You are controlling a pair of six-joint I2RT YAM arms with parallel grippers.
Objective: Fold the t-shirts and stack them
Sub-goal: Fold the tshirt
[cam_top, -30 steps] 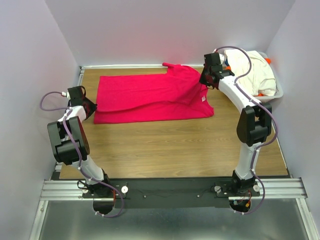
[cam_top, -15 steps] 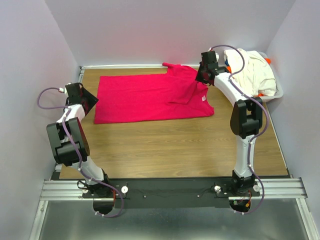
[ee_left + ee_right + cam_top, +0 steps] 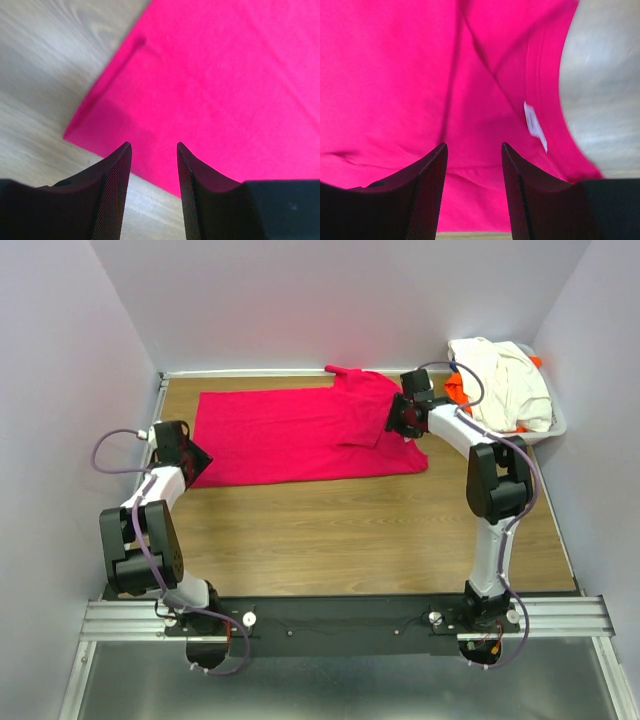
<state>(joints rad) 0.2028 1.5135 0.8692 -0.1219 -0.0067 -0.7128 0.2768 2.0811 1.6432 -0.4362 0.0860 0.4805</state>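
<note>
We find the crimson-pink t-shirt (image 3: pixel 300 435) spread flat across the far half of the worktop (image 3: pixel 350 530). It lies sideways, with the hem toward the left arm and the neck toward the right. That layout gives each arm one end of the cloth, which is why the two tools sit at opposite ends of it rather than side by side.

The left tool (image 3: pixel 154 147) hangs over the near-left hem corner. Its fingers are spread, with only cloth and wood showing through the gap, so it pinches nothing. The right tool (image 3: pixel 474 147) is over the neck end, close to the white label (image 3: pixel 535 125), its fingers likewise parted and empty.

We judge both to be lined up for a grip on the near long edge, so that the edge could be carried over the body in one lengthwise fold. Taking it from both ends at once would keep the edge straight. One sleeve sticks out past the far edge. The near one seems to be tucked in over the body, though the overhead view is too coarse for us to be sure.

The cream-white t-shirt (image 3: pixel 505 375) is heaped on the basket (image 3: pixel 555 425) at the far right corner. The orange t-shirt (image 3: pixel 457 390) peeks out beneath it, beside the right arm. Both wait there, off the folding area, and we reckon the task is at an early stage with no stack begun.
</note>
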